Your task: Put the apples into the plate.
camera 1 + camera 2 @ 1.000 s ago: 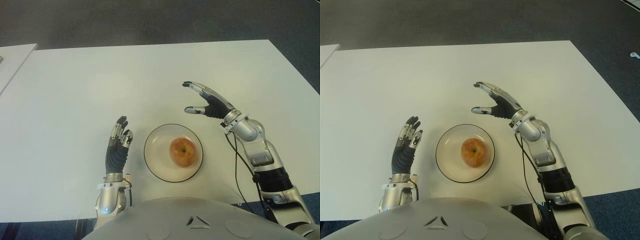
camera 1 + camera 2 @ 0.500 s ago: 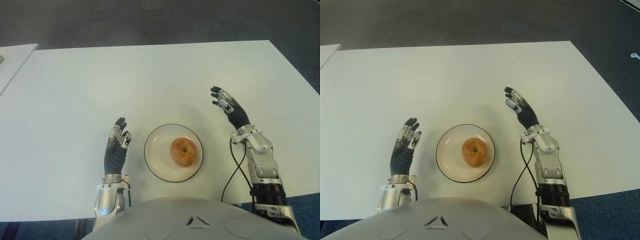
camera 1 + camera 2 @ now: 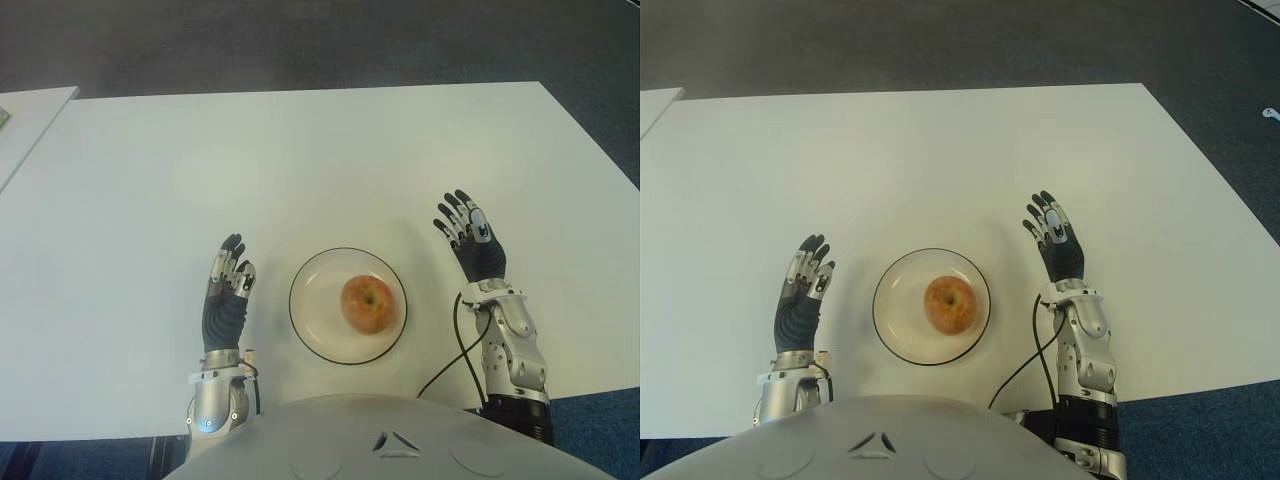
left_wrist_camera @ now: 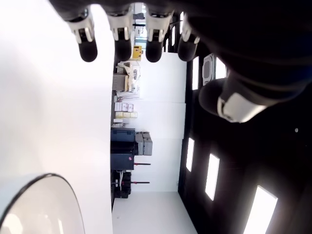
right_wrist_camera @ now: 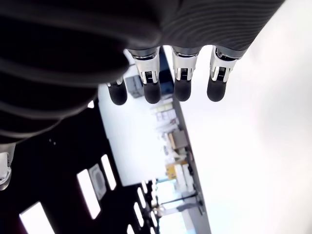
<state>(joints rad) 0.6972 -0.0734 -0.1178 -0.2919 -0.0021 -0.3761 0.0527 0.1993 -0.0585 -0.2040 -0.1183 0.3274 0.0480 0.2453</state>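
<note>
White tabletop [image 3: 300, 150] fills most of both eye views, and dark carpet [image 3: 300, 40] is seen beyond its far edge. Along the near edge, the robot's grey torso shell [image 3: 390, 440] is visible at the bottom of the views.

Close to the near edge, roughly midway along it, a round white plate [image 3: 310, 320] with a thin dark rim is placed flat on the table. One red-yellow apple [image 3: 368, 303] is seated inside the plate, slightly toward the plate's right side, with its stem hollow facing up.

The left hand [image 3: 226, 295] is shown just beside the plate on its left, apart from the rim, near the near edge. Its fingers [image 4: 87, 46] are extended and released, and nothing is held; this is confirmed in the left wrist view, where the fingertips stand in a straight row over the white surface and a curve of the plate rim [image 4: 36, 183] appears at one corner.

The right hand [image 3: 475, 245] is shown to the right of the plate, apart from it and a little farther from the near edge than the left hand. Its fingers [image 5: 183, 83] are likewise straight and slightly spread, with nothing grasped. A black cable [image 3: 450, 350] is routed along the right forearm.

At the far left, the corner of a second white table [image 3: 30, 110] is visible, separated from the main table by a narrow gap.
</note>
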